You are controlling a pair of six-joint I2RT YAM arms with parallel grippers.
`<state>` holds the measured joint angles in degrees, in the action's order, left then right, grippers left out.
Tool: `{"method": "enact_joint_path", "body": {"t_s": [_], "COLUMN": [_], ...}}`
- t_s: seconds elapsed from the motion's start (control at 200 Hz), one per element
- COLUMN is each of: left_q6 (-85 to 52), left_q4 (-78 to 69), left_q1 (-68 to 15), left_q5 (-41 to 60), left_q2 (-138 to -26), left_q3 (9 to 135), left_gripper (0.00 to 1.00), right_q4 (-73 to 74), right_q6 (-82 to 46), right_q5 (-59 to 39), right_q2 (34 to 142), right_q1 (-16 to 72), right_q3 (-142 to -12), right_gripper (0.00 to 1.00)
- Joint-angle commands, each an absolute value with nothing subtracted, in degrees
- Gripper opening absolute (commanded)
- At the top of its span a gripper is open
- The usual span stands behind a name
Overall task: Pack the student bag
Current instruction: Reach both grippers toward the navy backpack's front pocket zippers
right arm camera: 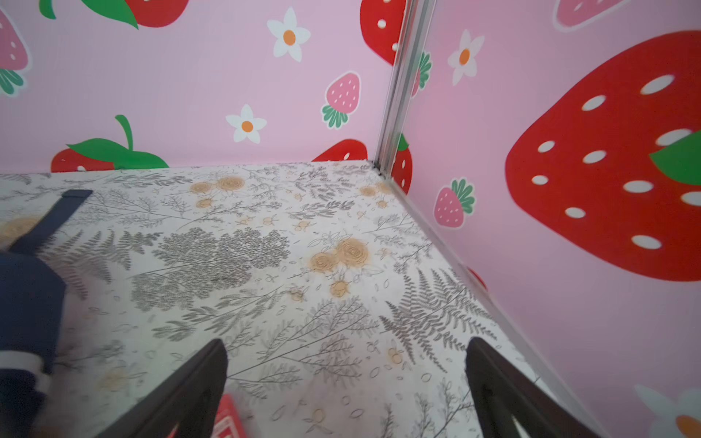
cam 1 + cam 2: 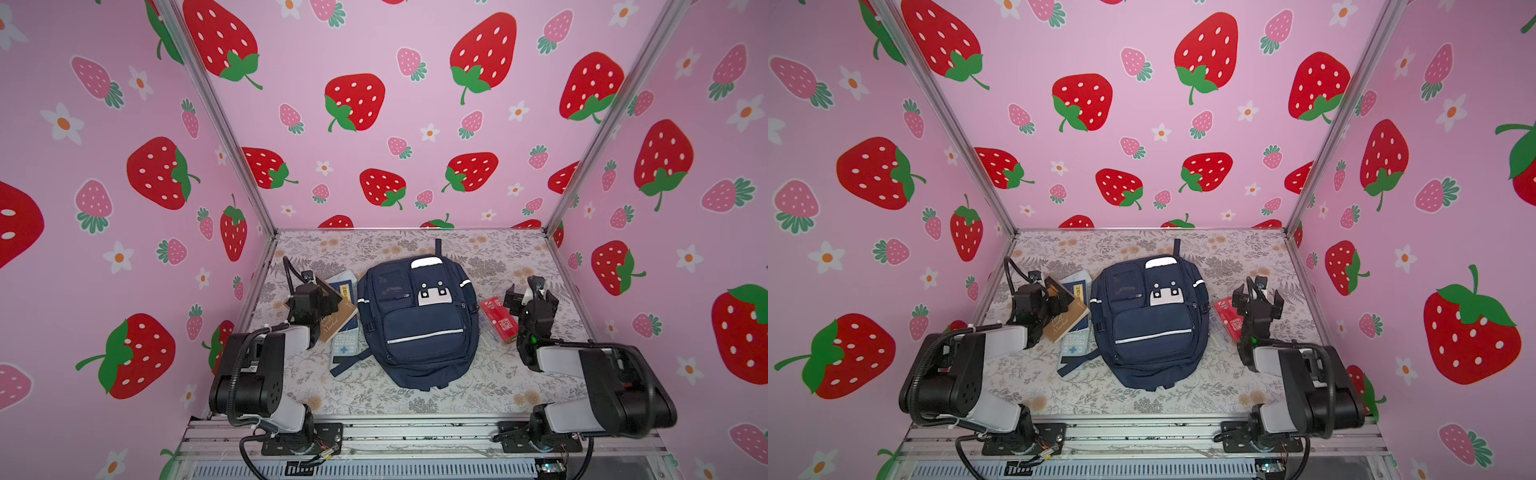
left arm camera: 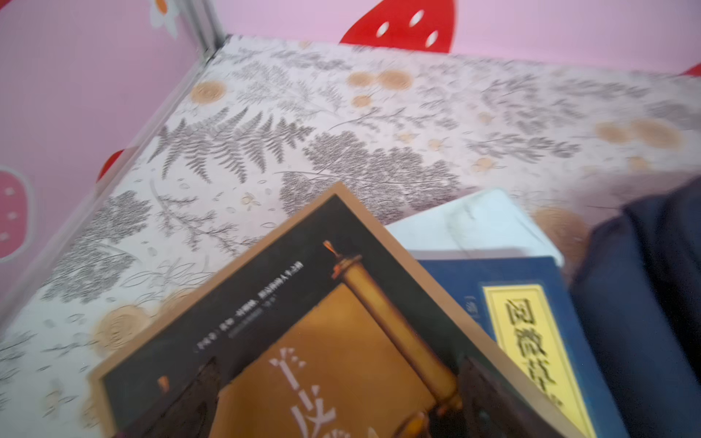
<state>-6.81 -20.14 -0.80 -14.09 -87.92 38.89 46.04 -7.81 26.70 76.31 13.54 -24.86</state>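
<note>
The student bag, a large navy blue fabric backpack with silver reflective stripes, lies flat, front side up, at the centre of the floral-print table. Its long axis runs from the near edge toward the far wall, with the dark top loop pointing at that wall.

The bag lies between the two tools, roughly equally near to each.
- The left gripper hangs over a brown paperback book just beside the bag's left flank. Its jaws are spread wide and grasp nothing.
- The right gripper stands released, above a red cardboard box by the right flank.

The brown book overlaps a blue book with a yellow label. A pale keypad calculator lies nearer, partly under a bag strap.

All visible zip pockets appear closed, and no contents show. Judged from this, packing has not started and the bag needs opening first.
</note>
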Motion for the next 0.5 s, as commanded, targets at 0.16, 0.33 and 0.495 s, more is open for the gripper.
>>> {"method": "enact_joint_path", "body": {"t_s": [0.16, 0.33, 0.495], "left_q6": [-30.43, -27.48, -22.79], "left_q4": [22.84, 21.74, 28.72], "left_q1": [-6.34, -32.26, -51.6], "left_q5": [-4.52, -4.98, -13.27], "left_q2": [-81.68, -77.44, -84.57], "left_q3": [68.18, 63.22, 65.52], "left_gripper": [0.8, 0.91, 0.9], "right_q4": [8.55, -18.49, -19.71], "right_q6": [-43.22, -42.01, -41.27], "right_q5": [4.89, 15.33, 15.76], "right_q2": [58.19, 67.77, 66.86], "right_q1": [15.13, 22.97, 27.06], "right_q3": [-33.83, -48.91, -46.03], "right_gripper": [1.0, 1.0, 1.0]}}
